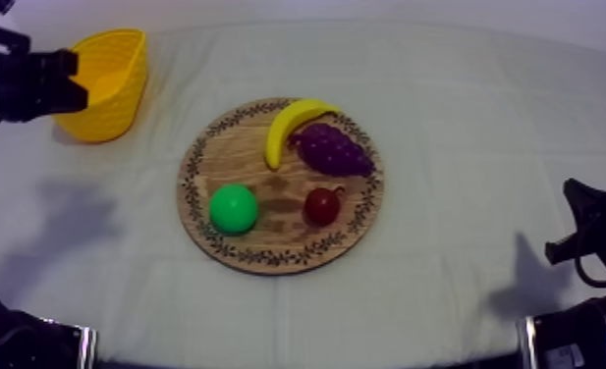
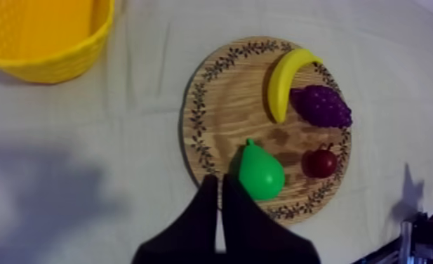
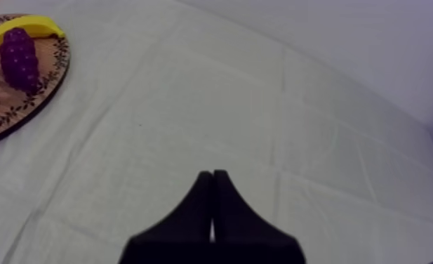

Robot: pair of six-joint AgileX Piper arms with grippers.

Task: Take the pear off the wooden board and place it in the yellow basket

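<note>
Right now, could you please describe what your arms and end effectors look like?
The left end effector has two matte black fingers that widen from slim tips to a broad base, and the right end effector looks the same. From above, the left arm and right arm are black, blocky, angular shapes.
</note>
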